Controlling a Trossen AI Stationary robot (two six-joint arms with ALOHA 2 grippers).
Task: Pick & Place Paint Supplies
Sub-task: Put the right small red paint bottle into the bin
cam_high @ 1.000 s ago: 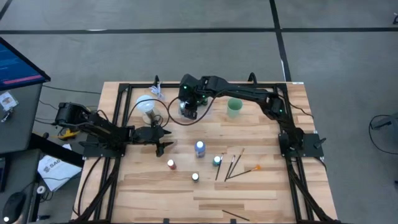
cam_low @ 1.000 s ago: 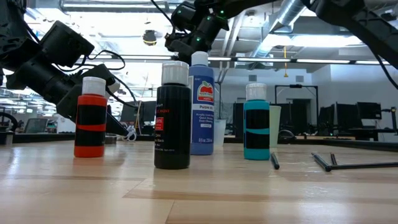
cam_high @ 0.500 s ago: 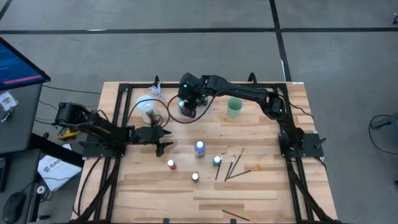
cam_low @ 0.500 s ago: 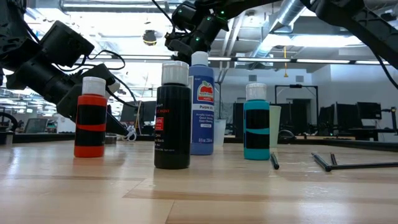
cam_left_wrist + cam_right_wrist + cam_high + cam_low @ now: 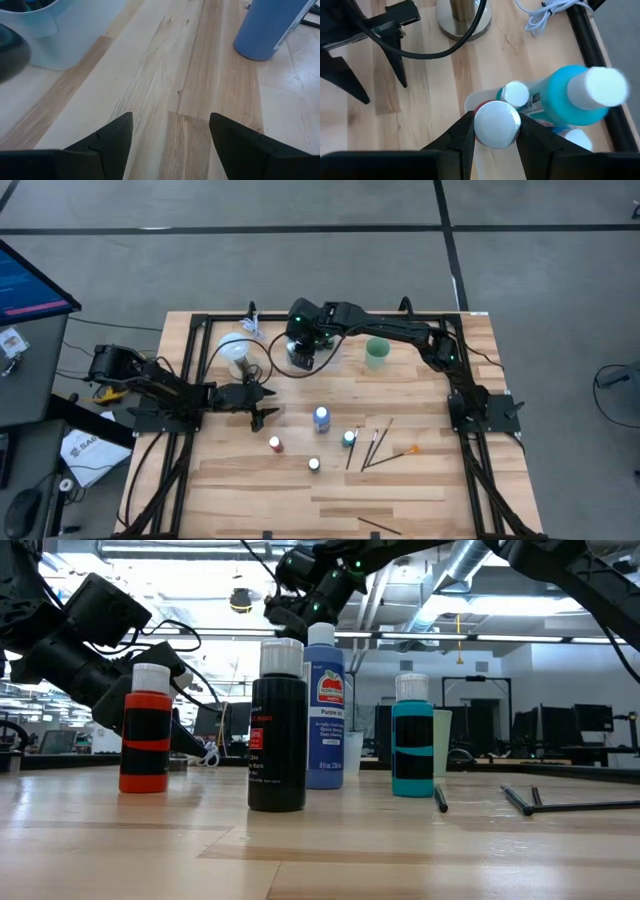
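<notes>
Seen from above, the right pincer (image 5: 303, 356) hangs over the clear tray (image 5: 470, 106) near the far edge of the wooden worktop (image 5: 420, 490), clamped on the white cap of a red paint bottle (image 5: 497, 124); a teal bottle (image 5: 570, 97) lies in the tray beside it; the left pincer (image 5: 265, 406) rests low at the left, fingers apart, empty; four bottles stand mid-worktop, blue (image 5: 321, 418), teal (image 5: 349, 438), red (image 5: 275, 444), black (image 5: 314, 465), with thin brushes (image 5: 378, 442) just beside them.

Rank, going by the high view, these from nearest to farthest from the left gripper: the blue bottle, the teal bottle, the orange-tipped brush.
From the open left gripper:
1. Blue bottle, mid-table, to the gripper's right.
2. Teal bottle, just past the blue one.
3. Orange-tipped brush, farthest, toward the right arm's side.
</notes>
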